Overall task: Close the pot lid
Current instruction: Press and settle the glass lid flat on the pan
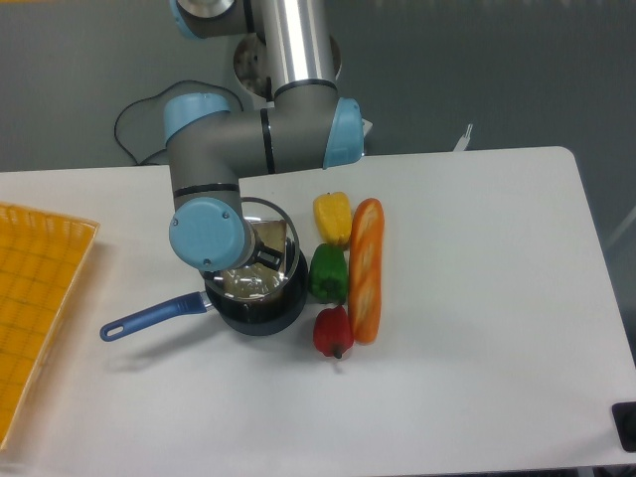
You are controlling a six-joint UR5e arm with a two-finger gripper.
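One gripper (260,256) is in view, largely masked by the blue-capped wrist joint (206,234) of the arm; its finger opening cannot be determined, nor whether it has hold of anything. The lid (266,231) shows as a thin metal rim arcing behind the wrist, with glass glinting over the pot mouth; it appears tilted or raised at the rear rather than seated flat, though its knob is hidden. The pot (256,303) stands directly below the gripper, its blue handle (154,315) pointing toward the front left.

Risks, as judged from this position:
- Lid released while tilted: the rim could catch on the pot edge and slide off toward the peppers
- Lateral offset at lowering: the pot could be pushed, since the green pepper (327,273) lies just beside its right wall
- Excess downward force: the pot could tip or pivot about its handle

Inventory count: one pot, one lid, three peppers (yellow pepper (332,216), green, red pepper (333,331)), one baguette (366,268) touching the pepper row, one orange tray (30,298) at the left table (477,298) edge
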